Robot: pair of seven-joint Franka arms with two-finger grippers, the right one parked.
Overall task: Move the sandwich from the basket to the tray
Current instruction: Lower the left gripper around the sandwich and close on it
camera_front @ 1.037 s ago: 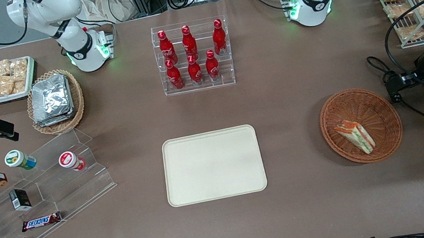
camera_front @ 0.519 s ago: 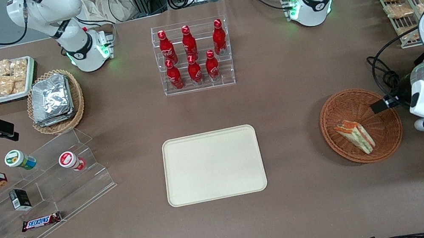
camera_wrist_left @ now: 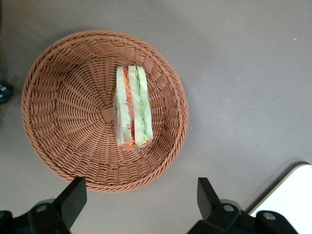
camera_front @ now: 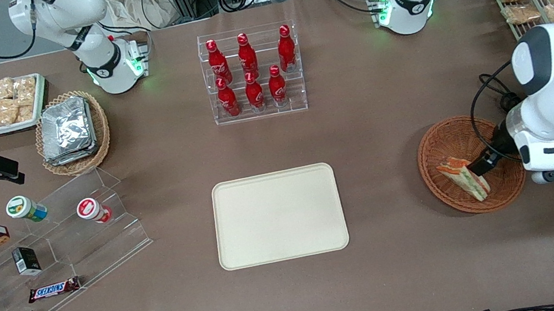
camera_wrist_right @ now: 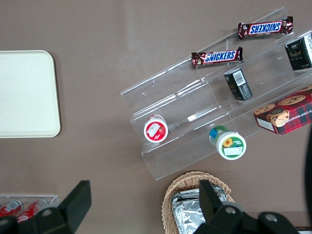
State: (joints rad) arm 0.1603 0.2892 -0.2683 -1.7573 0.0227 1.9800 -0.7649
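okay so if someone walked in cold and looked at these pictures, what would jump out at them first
Probably the white left arm's gripper hanging open above the round reddish-brown wicker basket toward the working arm's end of the table, over the clear-wrapped triangular sandwich lying inside. Next, the large cream rectangular tray at the table's middle, with nothing on it. Farther from the front camera than the tray stands a clear rack of red bottles.

A: Front view looks steeply down on the whole table, tray (camera_front: 278, 215) central.
B: Left wrist view looks straight down, close, sharing the basket (camera_wrist_left: 58, 117) and a tray corner; the gripper (camera_front: 481, 166) hangs above the basket.
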